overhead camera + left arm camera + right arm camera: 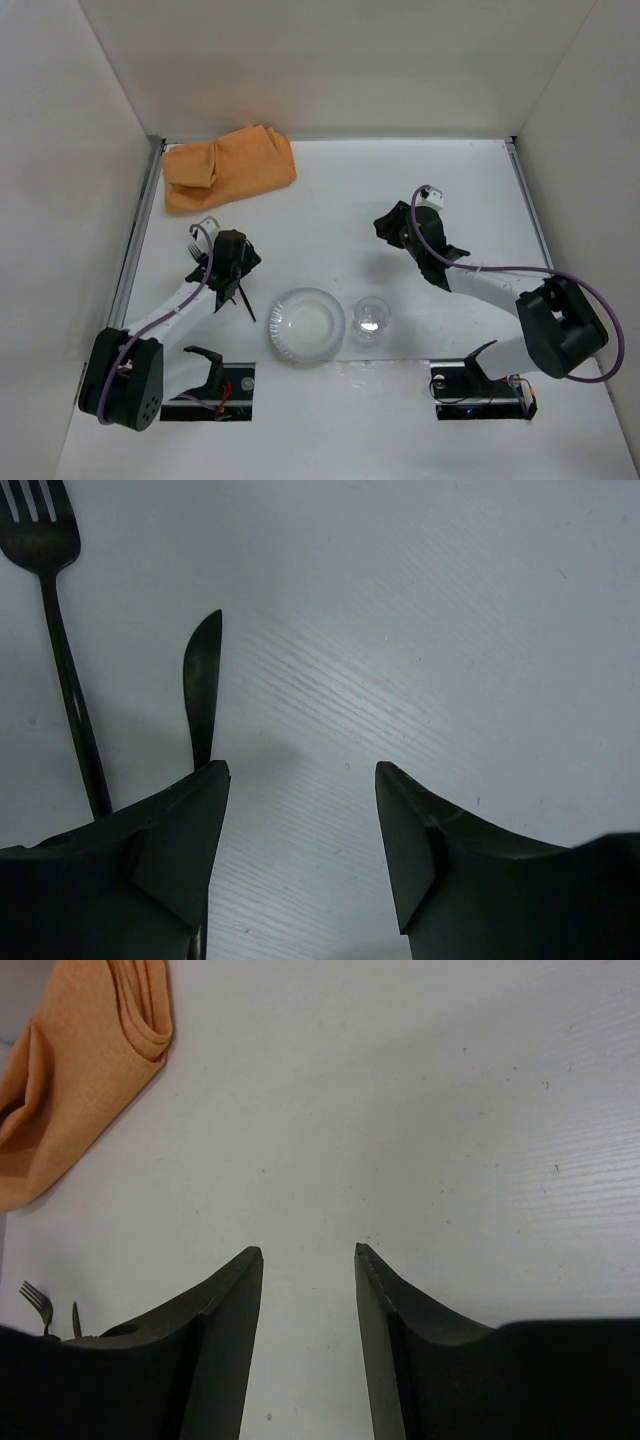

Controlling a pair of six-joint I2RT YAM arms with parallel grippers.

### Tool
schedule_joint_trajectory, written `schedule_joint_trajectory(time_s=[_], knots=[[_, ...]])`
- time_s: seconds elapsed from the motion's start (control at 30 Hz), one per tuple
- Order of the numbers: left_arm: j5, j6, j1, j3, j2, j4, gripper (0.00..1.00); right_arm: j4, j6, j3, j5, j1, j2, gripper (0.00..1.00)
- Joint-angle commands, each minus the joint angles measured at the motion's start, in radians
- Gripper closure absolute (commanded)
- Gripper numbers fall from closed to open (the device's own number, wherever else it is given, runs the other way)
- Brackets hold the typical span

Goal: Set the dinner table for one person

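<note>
Closest of all are the two dark fingers of my left gripper (302, 770). They are spread wide apart and hold nothing; only bare white top shows between them. Just past them lie a thin black metal fork (68, 680) and a thin black metal knife (202, 675), side by side, close to the left edge of the bench. The fork's prongs point away from my wrist. The knife's handle slips out of sight behind one finger, and I cannot tell if they touch.

My right gripper (308, 1250) is open too, with nothing in it. It points at bare top on the right half, well apart from every object.

All of this sits on the big flat matte white dinner table (400, 180), which fills the whole floor between the walls. Fine lines and tiny specks show on its top. Grey metal rails (137, 240) run down its left and right edges. Tall plain white walls (330, 60) stand on three sides.

A crumpled orange cloth (228, 167) lies in the far left corner, folded over on itself. Close to the near edge, about the middle, sits a round see-through plate (307, 325). A small see-through cup (371, 320) stands just beside it on the right.
</note>
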Motion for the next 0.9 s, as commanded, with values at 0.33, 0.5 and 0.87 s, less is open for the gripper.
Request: schedule_joint_trajectory(time_s=[0.33, 0.5, 0.87], knots=[[0.064, -0.105, 0.072, -0.036, -0.001, 0.198, 0.41, 0.051, -0.006, 0.014, 0.018, -0.004, 0.011, 0.54], [0.041, -0.185, 0.12, 0.001, 0.07, 0.244, 0.43, 0.048, -0.007, 0.019, -0.011, -0.004, 0.007, 0.82], [0.037, -0.384, 0.267, 0.151, 0.33, 0.357, 0.41, 0.041, -0.018, 0.034, -0.018, 0.005, 0.028, 0.63]])
